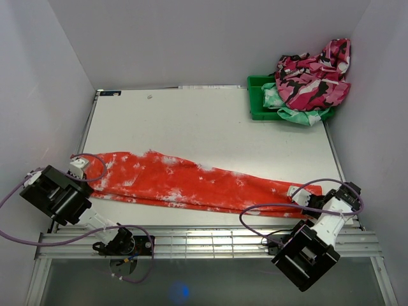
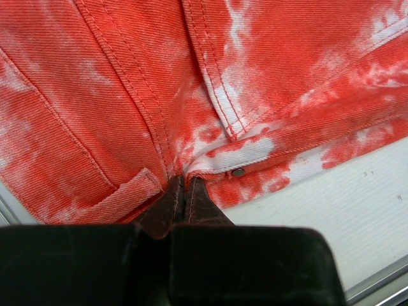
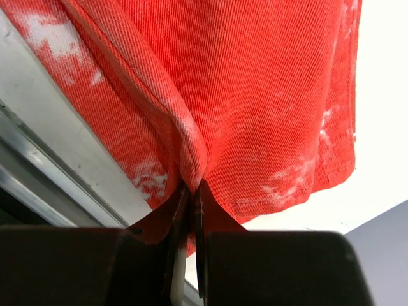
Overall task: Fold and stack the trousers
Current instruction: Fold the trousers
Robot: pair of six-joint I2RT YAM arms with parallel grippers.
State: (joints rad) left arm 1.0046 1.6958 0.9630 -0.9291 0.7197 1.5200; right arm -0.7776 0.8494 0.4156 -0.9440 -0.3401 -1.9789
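Red-orange trousers [image 1: 191, 182]: I'm pinching waistband [image 2: 248, 156] with left fingers [image 2: 167, 207], hem [image 3: 274, 197] with right fingers [image 3: 213, 217], both clamped; next, letting both ends go.

White table [image 1: 210, 121]: trousers [image 1: 191, 182] stretched along near edge; green bin [image 1: 257, 97] far-right corner.

No text, label, brand, number or sign can be read in any of the views. A small metal rivet [image 2: 238, 172] is seen on the trousers [image 2: 127, 95], but whether anything is stamped on it cannot be made out. A dark strip [image 1: 109, 93] at the far left corner of the bench [image 1: 210, 127] is too small to be read.
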